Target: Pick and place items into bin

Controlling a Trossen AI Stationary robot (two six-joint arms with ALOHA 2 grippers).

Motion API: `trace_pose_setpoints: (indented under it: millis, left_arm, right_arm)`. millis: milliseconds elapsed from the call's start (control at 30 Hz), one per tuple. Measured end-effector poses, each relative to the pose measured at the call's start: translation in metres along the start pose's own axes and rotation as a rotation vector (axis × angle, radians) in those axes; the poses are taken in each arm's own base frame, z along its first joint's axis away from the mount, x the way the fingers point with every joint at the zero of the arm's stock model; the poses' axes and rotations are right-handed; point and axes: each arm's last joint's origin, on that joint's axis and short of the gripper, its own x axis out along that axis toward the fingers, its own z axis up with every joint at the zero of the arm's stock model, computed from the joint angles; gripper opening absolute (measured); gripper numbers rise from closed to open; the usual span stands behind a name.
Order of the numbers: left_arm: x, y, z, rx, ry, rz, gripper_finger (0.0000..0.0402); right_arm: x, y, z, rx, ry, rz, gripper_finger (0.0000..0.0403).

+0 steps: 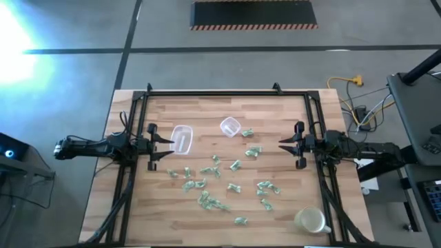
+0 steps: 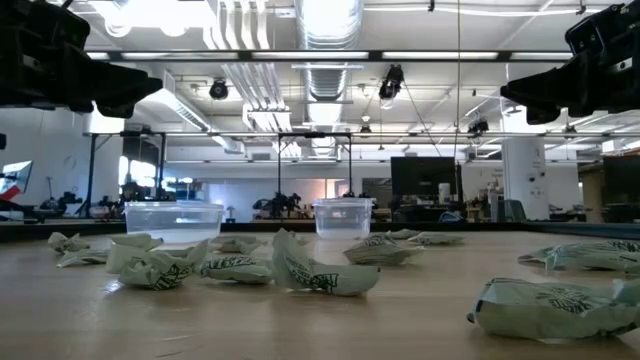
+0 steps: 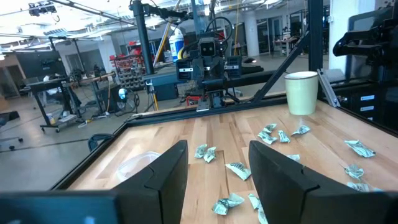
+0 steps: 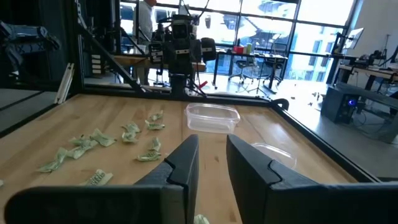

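Note:
Many small pale green-and-white wrapped items [image 1: 213, 180] lie scattered on the middle of the wooden table, seen close in the low view [image 2: 310, 272]. A clear rectangular container [image 1: 181, 138] and a smaller clear square container [image 1: 229, 126] stand beyond them, toward the far side. My left gripper [image 1: 169, 148] hovers open at the table's left side, next to the rectangular container. My right gripper [image 1: 284, 148] hovers open at the right side. In the wrist views each gripper [image 3: 217, 168] [image 4: 212, 155] has nothing between its fingers.
A pale cup [image 1: 310, 220] stands near the table's near right corner, also seen in the left wrist view [image 3: 301, 93]. A black frame rail [image 1: 220, 93] runs round the table's far edge and sides. Cables and equipment lie beyond the right edge.

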Motion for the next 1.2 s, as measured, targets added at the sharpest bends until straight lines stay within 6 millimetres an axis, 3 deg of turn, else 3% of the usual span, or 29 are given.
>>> trace_pose_setpoints:
  millis: [833,1200]
  left_arm:
    - [0.000,0.000,0.000,0.000,0.000,0.000,0.0154]
    - [0.000,0.000,0.000,0.000,0.000,0.001,0.0154]
  right_arm:
    - [0.000,0.000,0.003,0.004,-0.027,-0.001,0.0072]
    - [-0.001,-0.001,0.016,0.295,-0.169,0.016,0.0072]
